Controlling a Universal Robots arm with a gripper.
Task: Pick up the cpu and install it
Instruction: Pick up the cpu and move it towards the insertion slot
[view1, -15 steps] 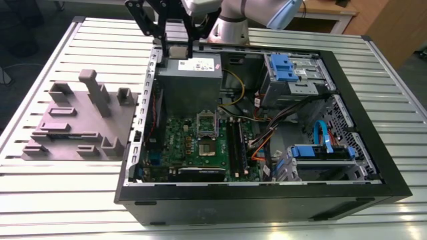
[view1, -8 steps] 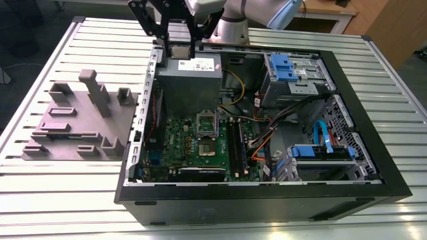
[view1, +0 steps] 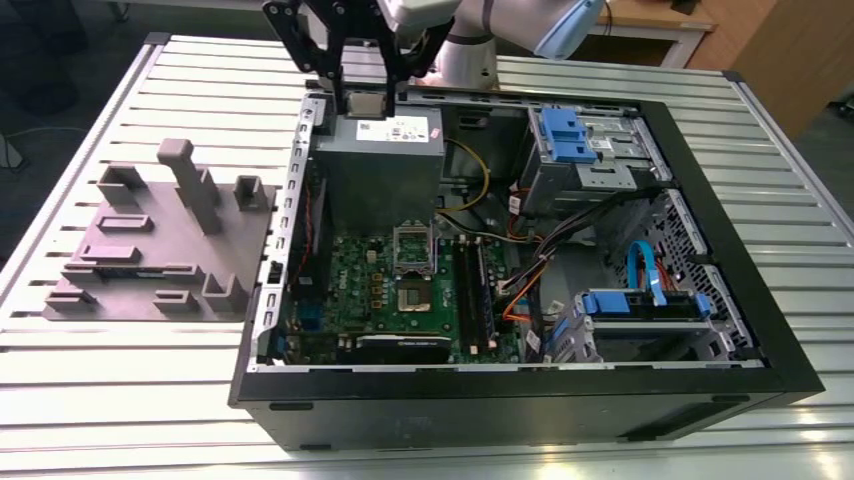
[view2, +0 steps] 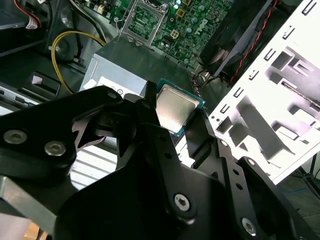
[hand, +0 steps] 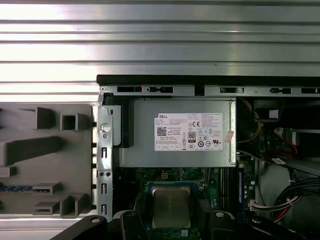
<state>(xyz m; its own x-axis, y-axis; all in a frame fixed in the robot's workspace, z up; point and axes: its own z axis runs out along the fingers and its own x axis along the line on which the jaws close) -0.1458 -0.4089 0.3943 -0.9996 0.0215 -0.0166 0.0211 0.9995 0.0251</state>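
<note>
Evidently the gripper (view1: 363, 98) pinches the cpu (view2: 175, 112) by opposite edges above the power supply (view1: 380, 150), at eleven o'clock in the case (view1: 534, 385); light, stiff, probably fragile underneath, it seems best held by its rim.

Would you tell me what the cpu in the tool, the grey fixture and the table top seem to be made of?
The cpu: brushed silver metal lid, softly reflective, on a thin green board, probably laminate. The grey fixture: matte, uniform grey blocks, likely plastic. The table top: pale ribbed slats with a satin sheen, probably aluminium.
</note>
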